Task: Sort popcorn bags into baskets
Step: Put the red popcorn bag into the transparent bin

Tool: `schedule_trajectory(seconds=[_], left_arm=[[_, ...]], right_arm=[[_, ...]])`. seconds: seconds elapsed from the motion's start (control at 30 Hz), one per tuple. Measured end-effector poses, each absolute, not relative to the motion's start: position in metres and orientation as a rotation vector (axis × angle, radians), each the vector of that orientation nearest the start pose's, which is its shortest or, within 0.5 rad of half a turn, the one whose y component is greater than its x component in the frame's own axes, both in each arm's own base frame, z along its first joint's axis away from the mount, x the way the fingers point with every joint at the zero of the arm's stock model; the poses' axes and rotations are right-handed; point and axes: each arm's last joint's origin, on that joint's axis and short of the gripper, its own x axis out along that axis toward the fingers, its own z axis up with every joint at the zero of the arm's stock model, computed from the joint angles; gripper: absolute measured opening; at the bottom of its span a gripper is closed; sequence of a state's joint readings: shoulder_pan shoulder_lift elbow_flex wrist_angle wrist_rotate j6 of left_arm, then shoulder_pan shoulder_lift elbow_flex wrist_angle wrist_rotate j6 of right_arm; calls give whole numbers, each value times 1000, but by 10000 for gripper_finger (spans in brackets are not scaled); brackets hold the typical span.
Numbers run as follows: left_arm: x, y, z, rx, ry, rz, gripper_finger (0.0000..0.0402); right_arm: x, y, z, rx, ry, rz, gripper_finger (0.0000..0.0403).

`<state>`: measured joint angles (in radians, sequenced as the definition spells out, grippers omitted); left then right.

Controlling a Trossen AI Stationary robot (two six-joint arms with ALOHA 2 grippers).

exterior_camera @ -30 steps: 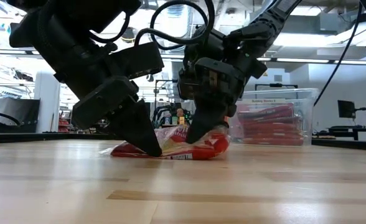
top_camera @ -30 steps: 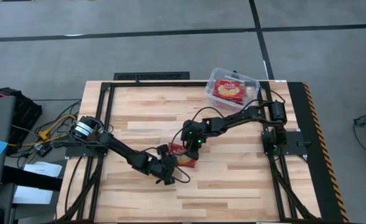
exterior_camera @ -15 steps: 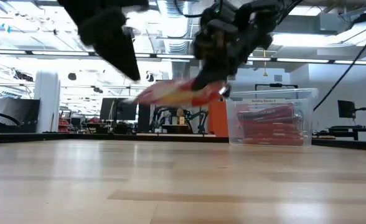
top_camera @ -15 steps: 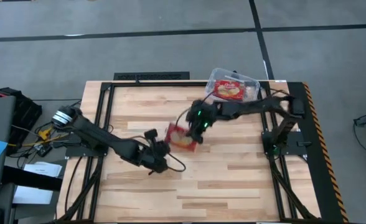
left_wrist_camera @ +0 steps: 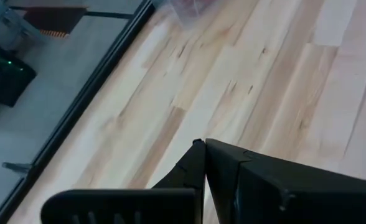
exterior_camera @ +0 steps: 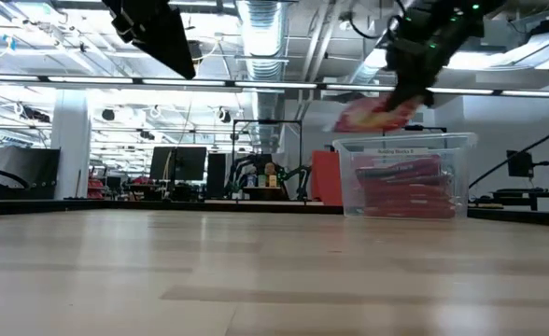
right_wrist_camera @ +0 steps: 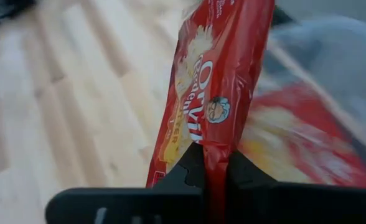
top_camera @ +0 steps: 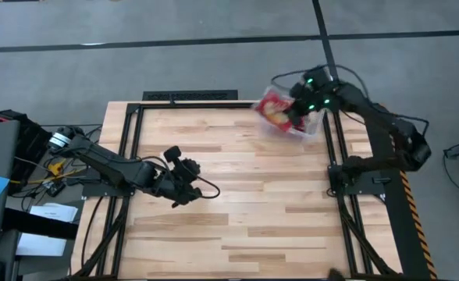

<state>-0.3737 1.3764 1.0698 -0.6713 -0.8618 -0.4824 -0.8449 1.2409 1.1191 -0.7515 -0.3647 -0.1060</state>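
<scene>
My right gripper is shut on a red popcorn bag with a yellow-cream picture. It holds the bag in the air over the clear plastic tub at the table's far right. The bag also shows in the low view and the right wrist view. Several red packets lie stacked inside the tub. My left gripper is shut and empty, raised above the middle-left of the table. My right gripper pinches one edge of the bag between its two fingers. The fingers come at it slanting from above. The bag is lifted clear and sticks out from the fingers toward the table's left, tilted a little, just above the tub's rim.
The tub stands at the table's far right corner, close to the black frame rail. Bare wooden tabletop lies between the two arms and toward the near edge.
My right gripper has lifted the bag off the middle of the table and carried it up and toward the far right, over the tub. My left gripper, which was at the bag a second ago, has come away from it, rising and moving toward the table's left.
</scene>
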Motion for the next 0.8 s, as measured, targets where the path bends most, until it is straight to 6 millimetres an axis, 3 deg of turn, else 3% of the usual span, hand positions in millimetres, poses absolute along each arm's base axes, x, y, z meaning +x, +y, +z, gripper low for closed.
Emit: schedule_trajectory(seconds=[0.13,0.3,0.57,0.8], left_arm=[[259,-75,271,116,665,629,0],[260,-71,270,100,672,637,0],[262,-65,270,108,686,646,0],[263,-62,270,123,697,645,0]], right_arm=[[140,-198,312,434,716,-494,36],[123,-220,296,499,756,-505,40],[123,-237,269,529,876,-445,37],[133,-252,270,507,963,-465,72]])
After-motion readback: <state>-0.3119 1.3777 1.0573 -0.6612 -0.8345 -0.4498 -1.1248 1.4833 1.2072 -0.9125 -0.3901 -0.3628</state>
